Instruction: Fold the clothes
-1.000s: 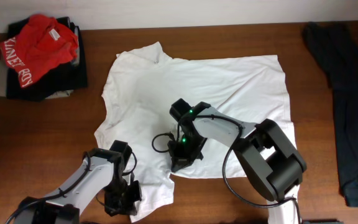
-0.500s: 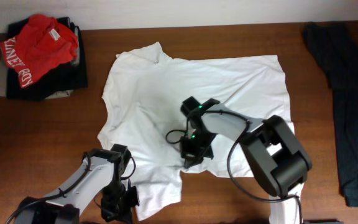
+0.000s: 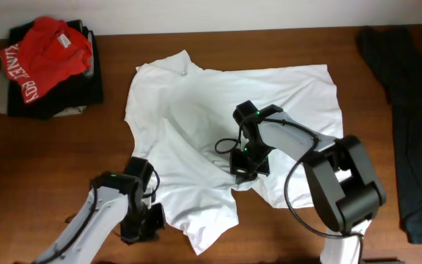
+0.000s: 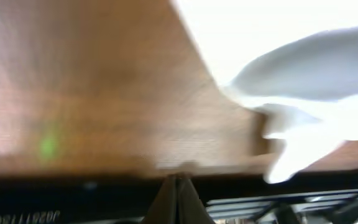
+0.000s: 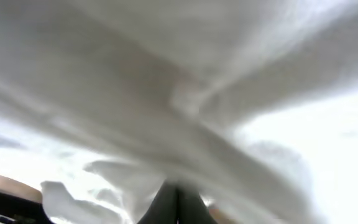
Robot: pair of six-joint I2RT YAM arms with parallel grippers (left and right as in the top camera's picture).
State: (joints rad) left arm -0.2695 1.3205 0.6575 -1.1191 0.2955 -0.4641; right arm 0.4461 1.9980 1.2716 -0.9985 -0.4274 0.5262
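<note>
A soft white T-shirt [image 3: 269, 103] lies rumpled and partly doubled over on the brown wooden table [image 3: 50, 161].
The right gripper [image 3: 246, 170], over the shirt's middle, is clenched on a raised ridge of its cloth. Its wrist view shows creased folds bunching at the tips. The left gripper [image 3: 139, 227], at the shirt's near-left hem, is pinched together. Only its wrist view shows bare wood grain at the tips, with cloth just beside.

A brown wood-grain desk [image 3: 64, 161] fills nearly the whole overhead view. Beyond its far edge, at 12 o'clock, runs a pale off-white band [image 3: 196, 15]; whether it is wall or floor is unclear. The light is soft and even, with faint shadows.
</note>
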